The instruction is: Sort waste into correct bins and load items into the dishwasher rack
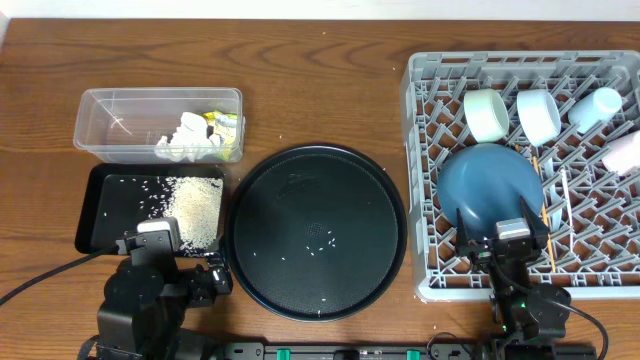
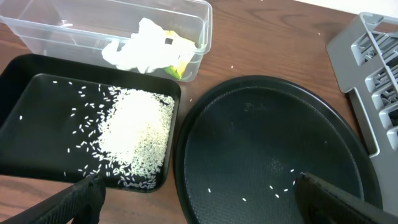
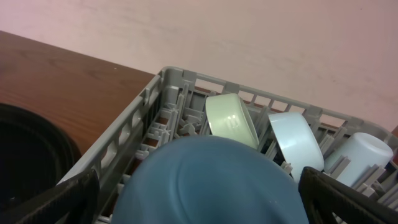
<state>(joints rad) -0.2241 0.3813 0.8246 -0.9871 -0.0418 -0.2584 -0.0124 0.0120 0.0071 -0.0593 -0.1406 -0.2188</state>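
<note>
- Both pairs of jaws stand spread wide with nothing between them. The left gripper (image 2: 199, 183) hangs over the near-left part of the tabletop. The right gripper (image 3: 199, 180) hangs over the near-left corner of the dishwasher rack (image 1: 420, 180), which fills the tabletop's right end.
- The right gripper sits close above the upturned dark-blue bowl (image 1: 485, 180). A careless drop or sweep could, I judge, knock it off the pegs it leans on and jostle the chopsticks (image 1: 545, 215) beside it.
- The left gripper straddles the gap between the black rectangular tray (image 1: 100, 200) and the round black tray (image 1: 300, 190). A sideways move could clip the rectangular tray's near-right corner and tip the rice heap (image 1: 195, 208) onto the wood.
- A few stray grains (image 1: 318, 238) lie on the round tray. Fingers this broad would probably scatter them rather than pinch them.
- The clear tub (image 1: 100, 120), toward the tabletop's far-left corner, holds the napkins (image 1: 188, 140) and the yellow-green wrapper (image 1: 226, 125), which look settled.
- Only the overhead view shows most of the rack, with the chopsticks and a pale cup (image 1: 622, 152) at its right edge.
- The right wrist view shows just the far-left part of the rack: a pale-green cup (image 3: 231, 121), a light-blue bowl (image 3: 295, 146) and a white cup (image 3: 364, 155) behind the big bowl.
- The left wrist view shows grains at the rectangular tray's near rim. Whether they lie on it or just past it, I cannot tell.
</note>
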